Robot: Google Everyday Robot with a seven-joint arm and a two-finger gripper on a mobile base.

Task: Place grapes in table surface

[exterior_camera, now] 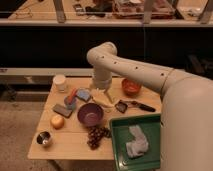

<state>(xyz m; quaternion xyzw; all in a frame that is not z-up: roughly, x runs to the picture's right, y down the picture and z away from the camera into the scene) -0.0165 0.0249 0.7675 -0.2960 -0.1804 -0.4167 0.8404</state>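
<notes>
Your gripper [103, 94] is hovering mid-frame over the table surface [75, 145]; you cannot tell its grip state. The grapes [97, 135] are lying lower centre, apparently placed, so a clear retreat is probably coming next.

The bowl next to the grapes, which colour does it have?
The bowl is purple, clearest in the camera view; the gripper hangs just behind it.

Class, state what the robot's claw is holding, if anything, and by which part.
Nothing visible: the claw hangs above the light tan wooden tabletop, apart from the dark reddish-brown grape bunch lying there.
</notes>
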